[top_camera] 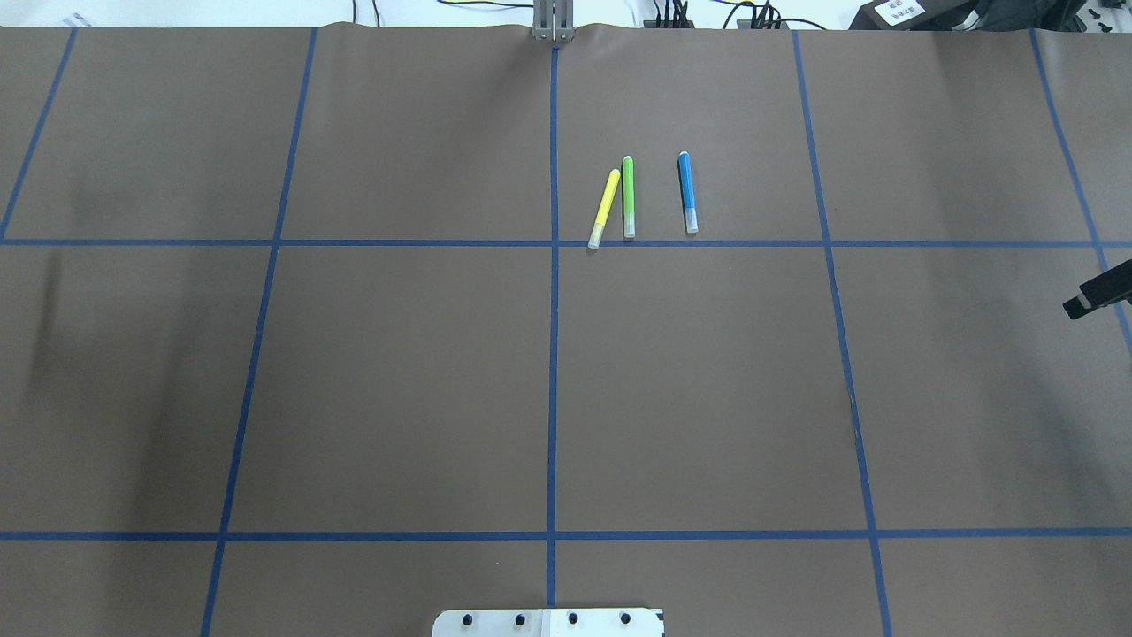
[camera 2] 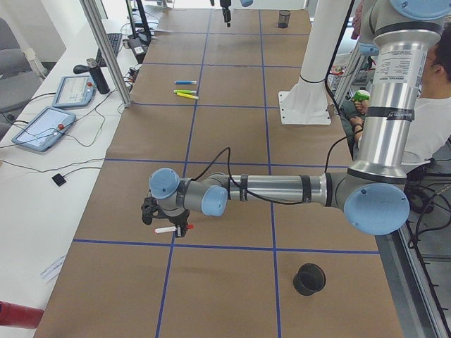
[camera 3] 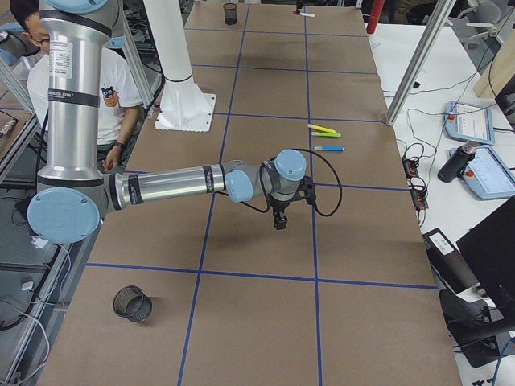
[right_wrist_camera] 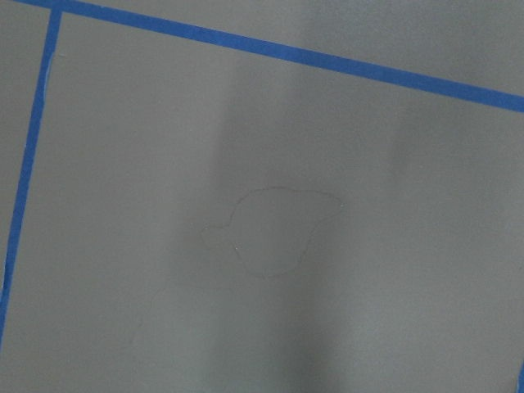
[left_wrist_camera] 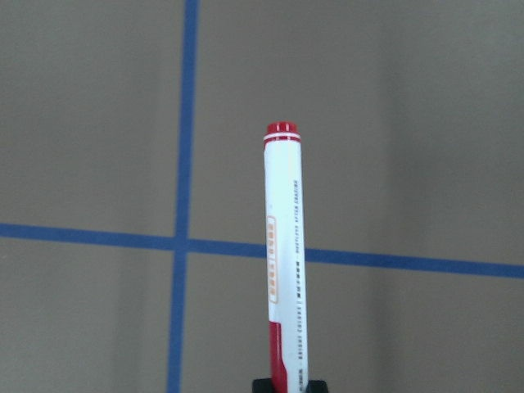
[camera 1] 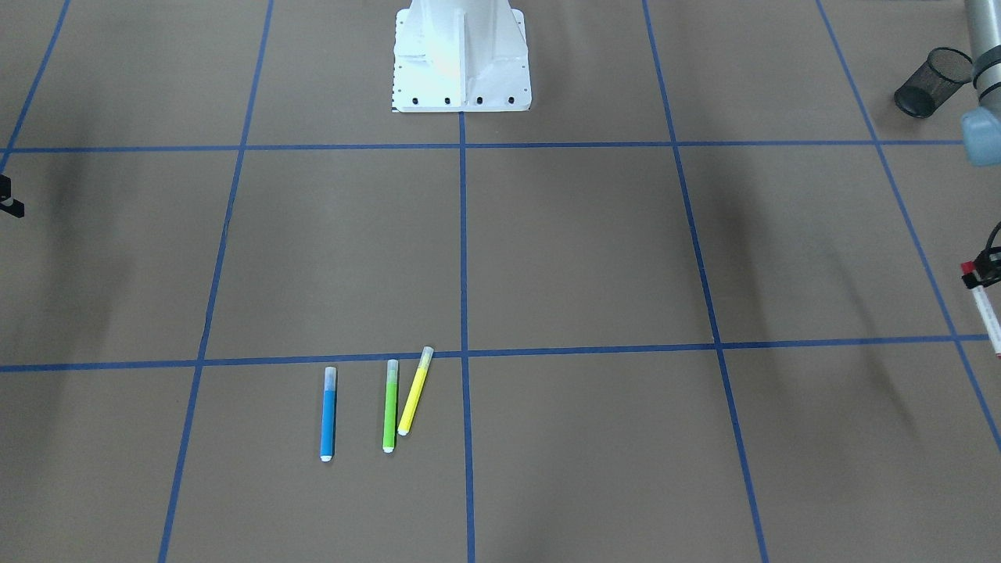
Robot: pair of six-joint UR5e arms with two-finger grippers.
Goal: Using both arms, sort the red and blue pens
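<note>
Two pens were catalogued, neither yet sorted. Item one: white-barrelled marker with red cap and red end [left_wrist_camera: 284, 246], pinched at one end by the jaws of the left gripper [camera 2: 168, 220] and carried roughly level above the brown paper-covered table [top_camera: 398, 380], over a crossing of blue tape lines. Item two: blue-barrelled marker with pale translucent cap [camera 1: 328, 414], lying flat on the table near a green marker [camera 1: 389, 407] and a yellow marker [camera 1: 414, 391], well apart from both grippers. Right gripper [camera 3: 280, 217]: hung over bare table; whether its jaws were spread or pressed together could not be told. Black mesh cup [camera 2: 309, 279]: stood near the left arm, probably where the red pen belonged. Handling note, as judgement: the free end should be tipped downward and centred over the cup's mouth before release, since a pen dropped level would likely bridge the rim or roll away.
</note>
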